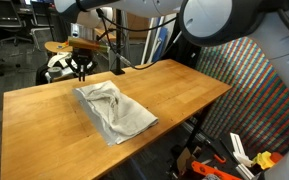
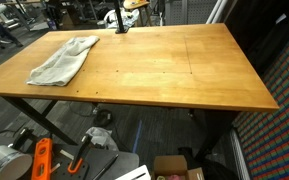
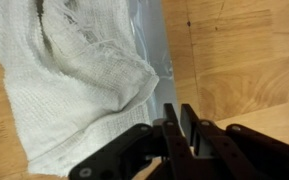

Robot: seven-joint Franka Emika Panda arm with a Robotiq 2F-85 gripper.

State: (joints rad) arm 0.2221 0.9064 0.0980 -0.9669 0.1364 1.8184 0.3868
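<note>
Toward the 10 o'clock corner of the table (image 2: pixel 184 70), a pale woven cloth (image 2: pixel 62 60) is lying rumpled and part-folded on the wood; in the wrist view it is filling the frame from 9 to 12 o'clock of the fingers (image 3: pixel 191 125), which are standing pressed almost together with nothing showing between them; they are gripping no fabric that I can see, and their tips are pointing at the wood just beside the hem.

In an exterior view the fingers (image 1: pixel 81 68) are hanging near the cloth's 11 o'clock end; they are not touching it.

As a judgement, the loose weave is inviting a snag: fingers this near the hem, moving sideways, could catch a thread and drag the whole piece; the 5 o'clock corner is lying close to the table's near edge, so a pull that way could slide it off.

The table is showing smooth, warm-toned wood; a patterned screen (image 1: pixel 249 90) is standing at 3 o'clock, office chairs (image 1: pixel 9 25) are sitting at 10 o'clock, and orange tools (image 2: pixel 41 160) are lying on a dark side table in front, with a cardboard box (image 2: pixel 174 168) beside it.
</note>
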